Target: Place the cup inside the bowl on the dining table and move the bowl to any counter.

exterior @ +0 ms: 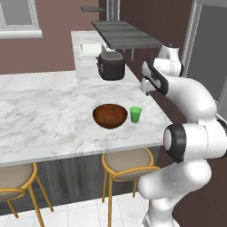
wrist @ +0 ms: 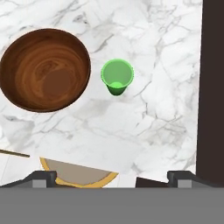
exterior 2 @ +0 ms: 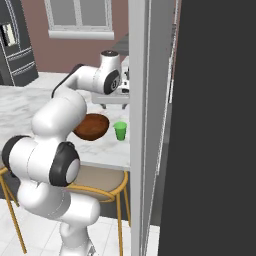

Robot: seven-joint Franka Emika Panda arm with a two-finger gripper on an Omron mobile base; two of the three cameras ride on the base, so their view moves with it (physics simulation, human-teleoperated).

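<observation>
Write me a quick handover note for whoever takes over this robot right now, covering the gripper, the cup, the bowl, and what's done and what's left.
Gripper: open, empty, held high above the dining table, looking down on it.
Cup: upright on the table beside the bowl, apart from it, nearer the table's end.
Bowl: empty, upright, near the table's front edge above a stool.
Done: nothing yet; both things untouched.
Left: grasp the cup, set it in the bowl, then carry the bowl to a counter.
</observation>
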